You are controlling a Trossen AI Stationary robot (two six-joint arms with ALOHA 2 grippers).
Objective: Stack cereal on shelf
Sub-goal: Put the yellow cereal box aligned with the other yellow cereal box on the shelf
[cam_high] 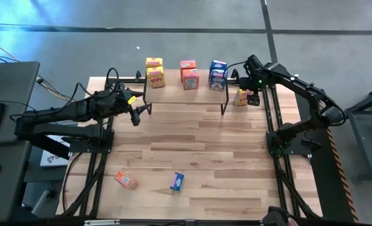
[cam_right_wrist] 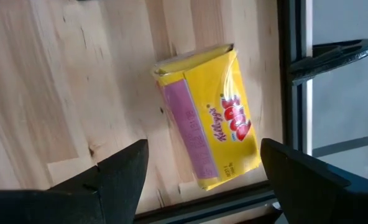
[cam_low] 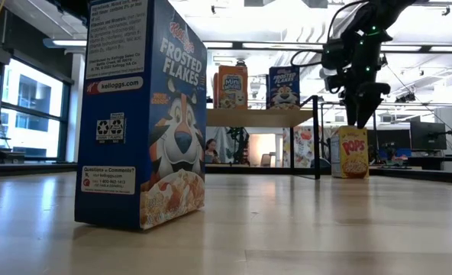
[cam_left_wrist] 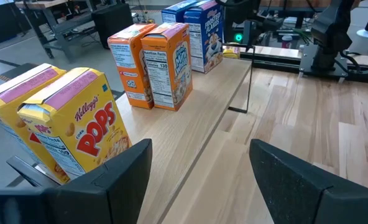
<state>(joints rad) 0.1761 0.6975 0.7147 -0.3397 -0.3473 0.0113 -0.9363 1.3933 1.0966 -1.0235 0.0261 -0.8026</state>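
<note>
The shelf (cam_high: 202,89) stands at the table's far middle and carries two yellow boxes (cam_high: 155,76), two orange-red boxes (cam_high: 190,78) and two blue boxes (cam_high: 217,79), all upright on the plank. A third yellow cereal box (cam_right_wrist: 209,115) stands on its bottom end on the table, just right of the shelf. My right gripper (cam_low: 361,114) hangs open directly over it, fingers pointing down, one on each side of the box top and clear of it. My left gripper (cam_high: 136,114) waits open near the shelf's left end, facing the yellow boxes (cam_left_wrist: 78,127).
A blue cereal box (cam_high: 177,181) stands upright near the table's front edge. An orange-red box (cam_high: 125,181) lies flat to its left. The black frame rail (cam_right_wrist: 289,74) runs close beside the yellow box on the table's right. Bare wood lies between the shelf and the front boxes.
</note>
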